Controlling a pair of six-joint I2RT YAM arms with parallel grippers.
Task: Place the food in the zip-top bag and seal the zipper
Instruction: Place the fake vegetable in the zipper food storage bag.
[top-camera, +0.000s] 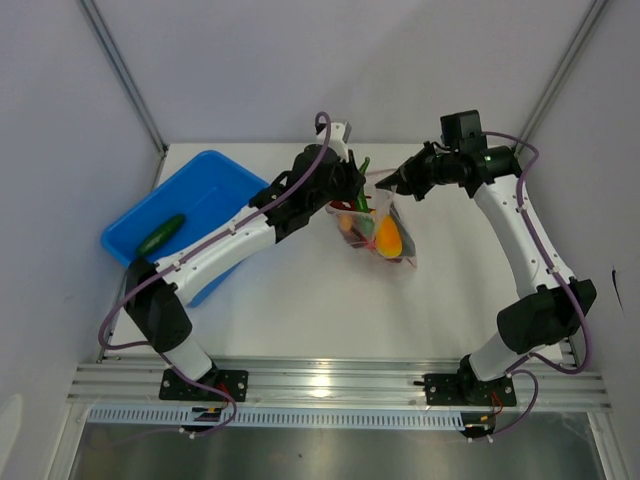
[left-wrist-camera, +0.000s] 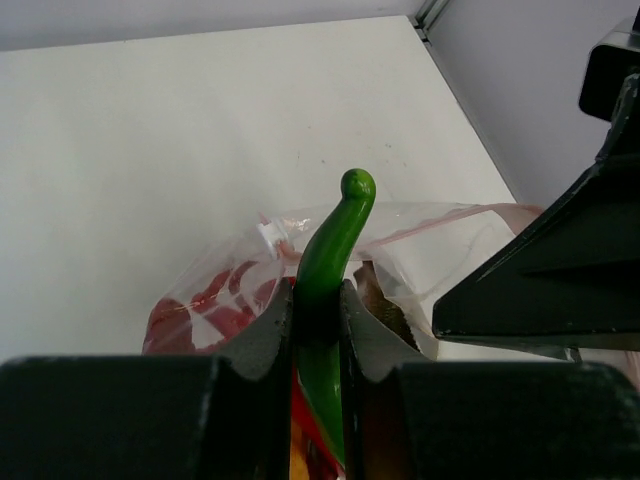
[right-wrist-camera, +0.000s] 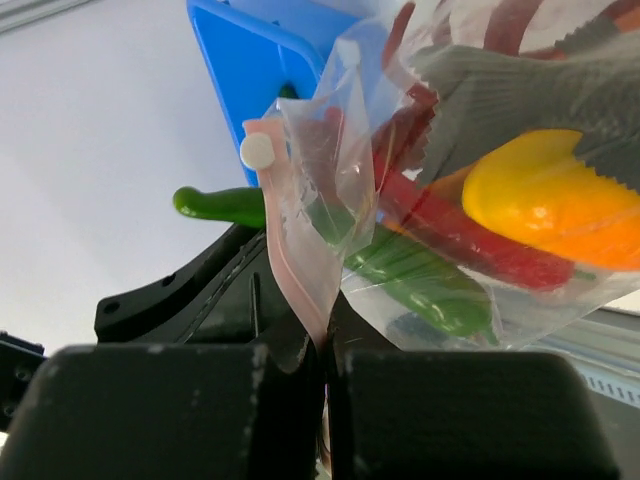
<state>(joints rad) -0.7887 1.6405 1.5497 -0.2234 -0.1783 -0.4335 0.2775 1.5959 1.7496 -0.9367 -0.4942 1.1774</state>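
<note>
Mostly white table (top-camera: 300, 310), grey walls (top-camera: 240, 60).

From the left wrist, the long green vegetable (left-wrist-camera: 335, 235) runs down between the fingers of the left claw (left-wrist-camera: 317, 305) and off the bottom edge. From the right wrist, the grey fish (right-wrist-camera: 540, 90) is cut by the top and right edges. The zipper (right-wrist-camera: 295, 250) vanishes inside the right claw (right-wrist-camera: 325, 365), and the zip-top bag (right-wrist-camera: 345, 150) hides part of the blue bin (right-wrist-camera: 250, 60).
</note>
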